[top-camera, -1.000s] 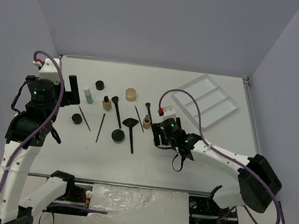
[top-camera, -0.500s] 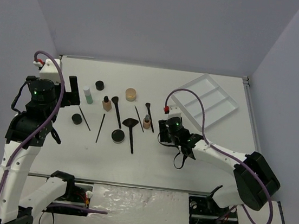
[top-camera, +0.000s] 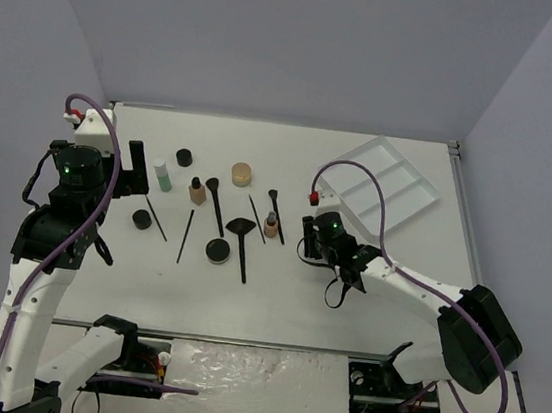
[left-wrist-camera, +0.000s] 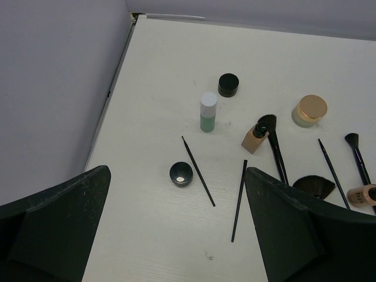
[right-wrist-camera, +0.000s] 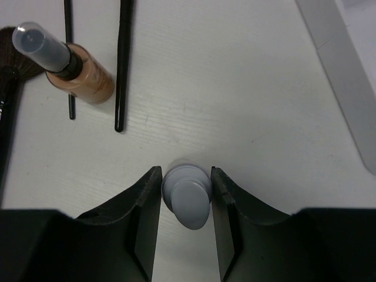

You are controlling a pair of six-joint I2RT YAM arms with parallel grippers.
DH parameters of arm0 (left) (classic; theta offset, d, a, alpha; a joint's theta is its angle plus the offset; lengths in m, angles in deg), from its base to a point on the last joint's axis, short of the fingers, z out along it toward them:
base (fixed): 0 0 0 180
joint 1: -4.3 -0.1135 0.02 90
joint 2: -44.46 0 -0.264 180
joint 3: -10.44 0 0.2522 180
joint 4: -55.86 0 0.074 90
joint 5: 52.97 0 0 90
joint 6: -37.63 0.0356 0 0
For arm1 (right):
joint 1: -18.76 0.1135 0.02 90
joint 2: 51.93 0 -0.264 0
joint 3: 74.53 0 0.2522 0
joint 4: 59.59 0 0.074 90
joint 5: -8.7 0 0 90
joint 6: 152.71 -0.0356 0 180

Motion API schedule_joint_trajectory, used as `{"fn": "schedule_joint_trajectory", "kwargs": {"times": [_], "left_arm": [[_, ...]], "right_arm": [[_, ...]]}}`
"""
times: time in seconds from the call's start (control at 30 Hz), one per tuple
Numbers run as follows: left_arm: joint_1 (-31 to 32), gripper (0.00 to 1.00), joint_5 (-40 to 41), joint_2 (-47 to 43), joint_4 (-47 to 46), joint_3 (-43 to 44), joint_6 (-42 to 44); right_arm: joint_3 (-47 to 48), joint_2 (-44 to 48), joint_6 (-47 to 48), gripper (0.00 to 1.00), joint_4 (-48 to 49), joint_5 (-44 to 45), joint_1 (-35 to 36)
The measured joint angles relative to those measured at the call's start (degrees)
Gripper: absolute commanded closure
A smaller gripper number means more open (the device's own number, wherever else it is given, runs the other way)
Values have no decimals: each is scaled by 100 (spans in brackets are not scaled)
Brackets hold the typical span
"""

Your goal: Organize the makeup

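My right gripper (right-wrist-camera: 187, 176) is shut on a small lilac bottle (right-wrist-camera: 187, 197), which is held above the white table between the jaws. In the top view this gripper (top-camera: 310, 243) sits just right of the makeup row and hides the bottle. A tan bottle (right-wrist-camera: 70, 63) and a thin black brush (right-wrist-camera: 122, 59) lie up and to the left of it. My left gripper (left-wrist-camera: 176, 258) is open and empty, high above a black pot (left-wrist-camera: 181, 174) and two black pencils (left-wrist-camera: 198, 171). A green bottle (left-wrist-camera: 207, 111), another black pot (left-wrist-camera: 228, 84) and a tan jar (left-wrist-camera: 309, 110) stand farther back.
The white divided tray (top-camera: 379, 184) lies at the back right, its edge showing in the right wrist view (right-wrist-camera: 346, 76). Several brushes, a fan brush (top-camera: 242, 238) and a third black pot (top-camera: 217, 250) lie mid-table. Grey walls close in left, back and right.
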Motion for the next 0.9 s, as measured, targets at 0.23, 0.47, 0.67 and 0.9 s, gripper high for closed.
{"fn": "schedule_joint_trajectory", "kwargs": {"times": [0.23,0.47,0.67,0.9], "left_arm": [[0,3,-48,-20,-18,-74,-1],[44,3,-73,-72,-7,-281,-10],[149,3,-92,-166,-8,-335,-22],[212,3,-96,-284,-7,-519,-22]], "right_arm": [[942,260,80,100,-667,412,-1103],[1975,73,-120,100,-782,659,-2983],[2395,-873,-272,100,-746,593,-3855],[2456,-1755,-246,100,-503,286,-4454]]}}
